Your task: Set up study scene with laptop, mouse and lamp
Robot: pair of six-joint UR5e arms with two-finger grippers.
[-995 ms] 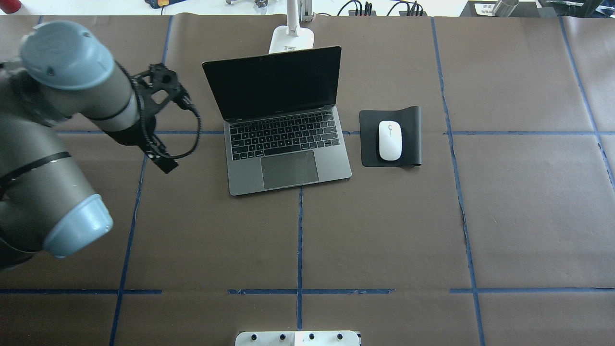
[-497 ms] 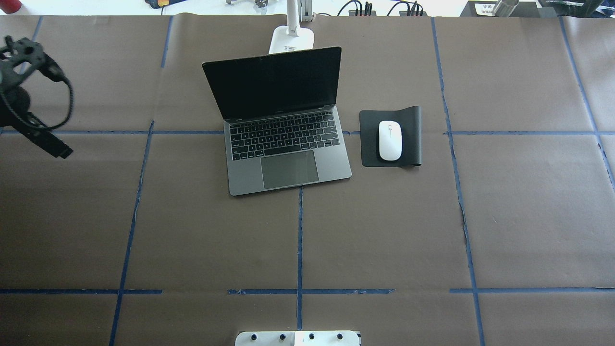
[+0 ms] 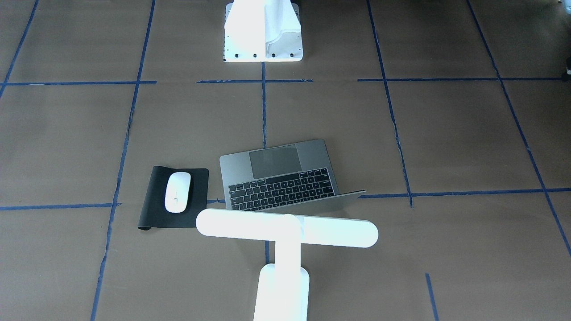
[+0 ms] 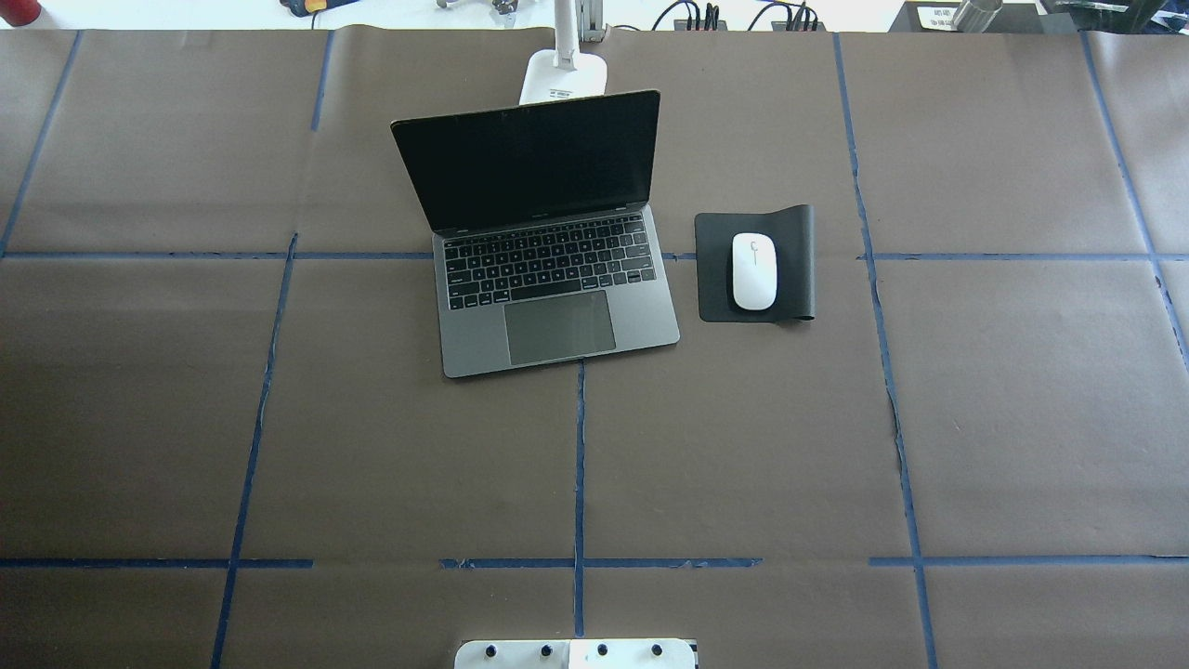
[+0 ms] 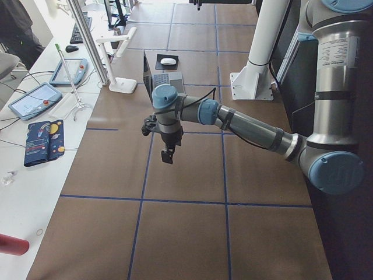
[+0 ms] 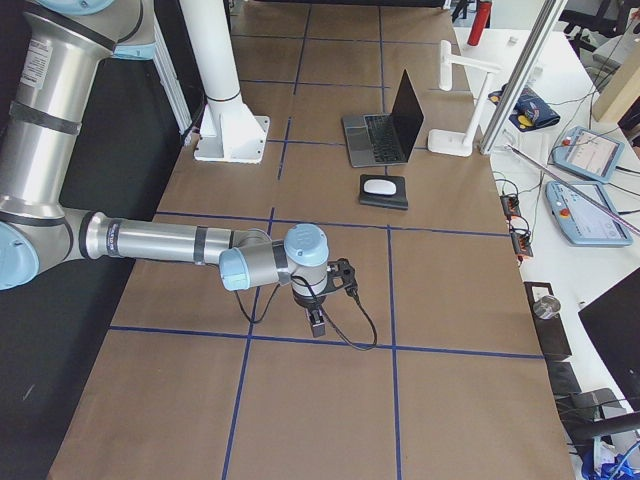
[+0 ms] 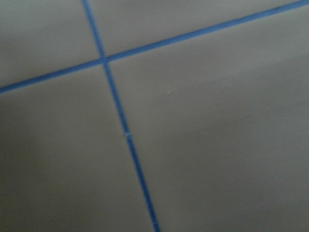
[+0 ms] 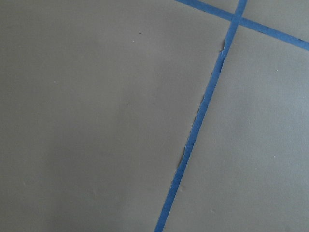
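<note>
Toward the far middle of the worktop (image 4: 372,446), as the overhead view shows it, the laptop (image 4: 548,279) sits open, its dark screen tilted back and its keyboard facing the robot. Beside it on the robot's right, a little apart, lies a black mat (image 4: 801,269) with the mouse (image 4: 754,271) resting on it, its long axis pointing away from the robot. The lamp (image 3: 285,232) stands just behind the laptop's lid on the operators' side. Its long bar runs roughly along the lid's top edge, and its base sits nearer the worktop's far edge.

Both arms reach out low toward the worktop's ends, well apart from these things. The left gripper (image 5: 168,156) hangs over bare brown paper near a crossing of blue tape lines (image 8: 193,135). It shows only in a side view, small and dark, so I cannot tell how its jaws stand, though it seems to carry nothing. The right gripper (image 6: 316,324) hangs the same way toward the opposite end, a black cable looping beside it, and its jaws cannot be judged either. Both wrist cameras show only paper and tape, the left one blurred.
</note>
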